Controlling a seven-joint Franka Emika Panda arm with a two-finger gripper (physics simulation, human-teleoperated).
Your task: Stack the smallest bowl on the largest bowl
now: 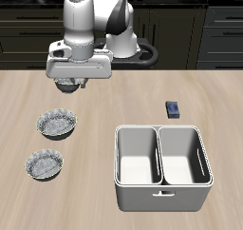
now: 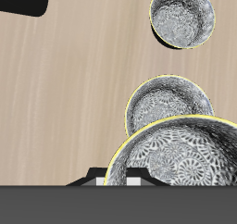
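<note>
My gripper (image 1: 66, 85) is shut on the smallest bowl (image 1: 67, 89), a tiny grey-and-white speckled bowl, and holds it above the table. In the wrist view this bowl (image 2: 180, 158) looms close and hides most of the fingers. The largest bowl (image 1: 57, 124), wide and fluted with a darker inside, sits on the table just nearer the front edge than my gripper; it also shows in the wrist view (image 2: 169, 103). The slightly smaller, paler bowl (image 1: 44, 163) stands nearer the front still, and shows in the wrist view (image 2: 183, 15).
A white two-compartment bin (image 1: 161, 194) stands near the table's front edge, away from the bowls. A small dark blue block (image 1: 174, 107) lies behind it. The robot's base (image 1: 114, 34) stands at the table's back.
</note>
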